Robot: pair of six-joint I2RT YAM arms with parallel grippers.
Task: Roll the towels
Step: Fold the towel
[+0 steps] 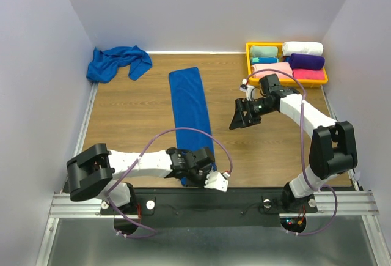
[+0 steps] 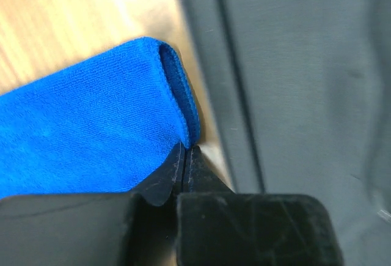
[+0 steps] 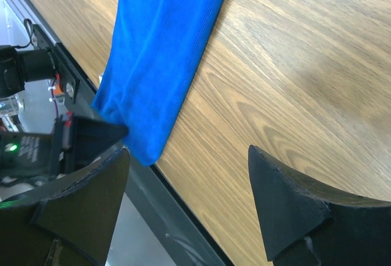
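Left gripper (image 2: 185, 163): jaws pressed together, no gap between them, set at the near corner of the spread towel (image 1: 189, 98). The folded hem runs down into the tips, so a pinch of cloth seems caught there, though the left wrist view is too close to show how much is held. Purpose, as judged: a hold on the near end gives the roll its starting edge.

Left arm: reaches low across the near edge of the table (image 1: 134, 119), which puts its gripper at the towel's end, just beside the black base rail (image 1: 201, 200).

Right gripper (image 1: 241, 119): jaws wide, holding nothing, raised above bare wood to the right of the spread towel and apart from it. Its wrist camera looks down on the towel's near end. Purpose, as judged: waiting to take the other near corner or to steady the cloth.

Spread towel: royal blue, flat, a long narrow strip running from the near edge toward the far wall at the table's middle. Lengthwise lay suits rolling away from the arms. Not yet rolled.

Second towel (image 1: 116, 61): royal blue, crumpled in a heap at the far left corner, well apart from both arms. Needs flattening before rolling.

Yellow bin (image 1: 249, 58): far right corner, holding rolled towels in teal, pink, white and purple. Likely the place for finished rolls.
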